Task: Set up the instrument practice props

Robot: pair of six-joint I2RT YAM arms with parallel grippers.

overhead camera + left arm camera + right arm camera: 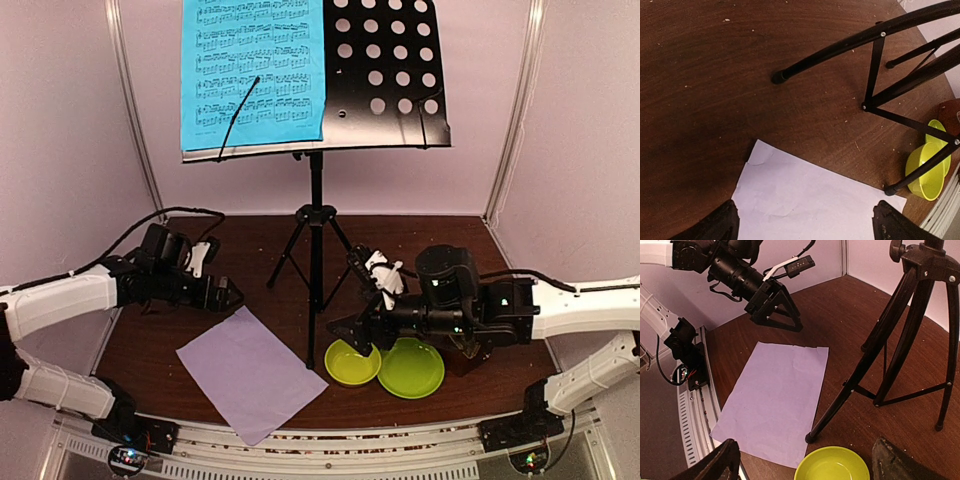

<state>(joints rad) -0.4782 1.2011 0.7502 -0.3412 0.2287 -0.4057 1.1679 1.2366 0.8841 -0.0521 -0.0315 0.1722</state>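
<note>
Top external crops the music stand [385,70] at its top; the metronome [468,358], toward the table's near right corner, sits mostly hidden. Left gripper [805,225] and right gripper [812,460] both have fingers spread apart.

**Colours on the practice table**

The music stand [385,70] is black, its desk dotted with round holes (even rows of them). A cyan sheet [253,70] carries black printed staves, and the lilac sheet [250,372] is pale and plain. The bowl [352,362] and plate [411,368] are lime-green. The table [250,260] is dark brown woodgrain. A reddish-brown corner, possibly the metronome [951,112], shows at the frame's edge.
</note>
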